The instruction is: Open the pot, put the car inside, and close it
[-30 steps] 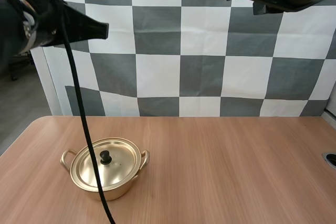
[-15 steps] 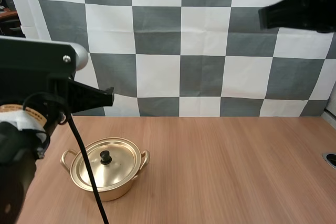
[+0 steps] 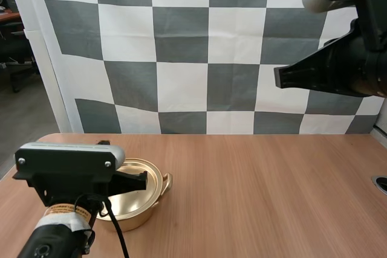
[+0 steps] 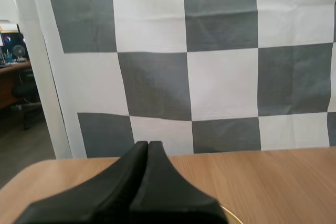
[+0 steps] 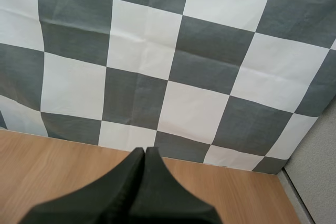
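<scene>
Brass-coloured pot (image 3: 144, 216) near the left edge of the table (image 3: 260, 197), toward its near-left corner and well apart from the right edge; lid (image 3: 139, 194) seemingly on, judging from the gold disc inside the rim, its knob hidden behind the left arm; a sliver of gold rim just below the fingers (image 4: 157, 182) in the left wrist view; opening step in hand, by the look of it, and barely begun, with nothing lifted yet; left gripper (image 3: 145, 177) low over the pot and pointing across it, pressed together into one dark wedge, gripping nothing; not touching the lid but still above it; right gripper (image 3: 279, 78) high above the right half of the table, well apart from the pot, likewise closed into a wedge and empty; next, probably: part the left fingers, tip them down over the hidden knob, centre, pinch, lift straight up, then park the lid on bare table beside the pot; some risk of a closed tip nudging lid or pot sideways if lowered before opening.
</scene>
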Robot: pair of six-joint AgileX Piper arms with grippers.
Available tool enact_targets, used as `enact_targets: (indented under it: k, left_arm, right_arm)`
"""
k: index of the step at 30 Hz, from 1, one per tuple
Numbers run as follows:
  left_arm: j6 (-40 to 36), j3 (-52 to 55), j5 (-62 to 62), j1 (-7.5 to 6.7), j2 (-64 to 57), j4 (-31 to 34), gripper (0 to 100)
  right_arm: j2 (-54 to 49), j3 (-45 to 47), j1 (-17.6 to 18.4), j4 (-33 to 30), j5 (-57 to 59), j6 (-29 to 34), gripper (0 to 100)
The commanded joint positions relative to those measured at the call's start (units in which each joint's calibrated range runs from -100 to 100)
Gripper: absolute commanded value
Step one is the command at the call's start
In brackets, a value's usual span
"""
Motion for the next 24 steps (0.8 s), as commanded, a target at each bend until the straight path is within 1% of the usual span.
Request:
enact_targets:
  k: [1, 4, 6, 8, 10, 12, 14, 18, 20, 22, 24]
  left_arm:
    - [-0.5, 2.5, -1.8, -0.02, 0.0, 0.1, 0]
    - [-1.3, 2.5, 3.9, -0.02, 0.0, -0.3, 0]
    - [-2.2, 2.5, 5.7, -0.09, 0.0, -1.2, 0]
    - [-2.6, 2.5, 9.5, -0.34, 0.0, -1.5, 0]
    - [-2.6, 2.5, 13.7, -0.84, 0.0, -1.9, 0]
    - [-2.6, 2.5, 13.7, -1.03, 0.0, -1.9, 0]
    - [-2.6, 2.5, 13.7, -1.03, 0.0, -1.9, 0]
    - [-2.6, 2.5, 13.7, -1.02, 0.0, -1.7, 0]
    - [-2.6, 2.5, 13.7, -1.02, 0.0, -1.2, 0]
    - [-2.6, 2.5, 13.7, -1.02, 0.0, -0.8, 0]
    - [-2.6, 2.5, 13.7, -1.02, 0.0, -0.8, 0]
  right_arm:
    - [0.0, 0.2, 0.3, -0.1, 0.1, 0.0, 0]
    - [0.0, 1.3, 2.9, -0.8, -0.4, 0.0, 0]
    - [-0.3, 3.1, 5.3, -2.2, -2.1, 1.0, 0]
    - [-1.0, 5.7, 7.6, -4.5, -5.5, 3.1, 0]
    - [-2.4, 10.0, 8.9, -8.2, -11.7, 6.7, 0]
    - [-4.2, 15.0, 9.1, -11.1, -18.7, 10.7, 0]
    - [-6.3, 20.6, 9.1, -13.2, -26.6, 13.0, 0]
    - [-10.6, 32.0, 9.1, -13.1, -42.8, 15.0, 0]
    - [-12.5, 36.6, 9.1, -12.8, -49.9, 15.0, 0]
    - [-14.4, 41.1, 9.1, -12.4, -55.0, 15.4, 0]
    - [-16.2, 44.5, 9.0, -12.4, -57.2, 15.4, 0]
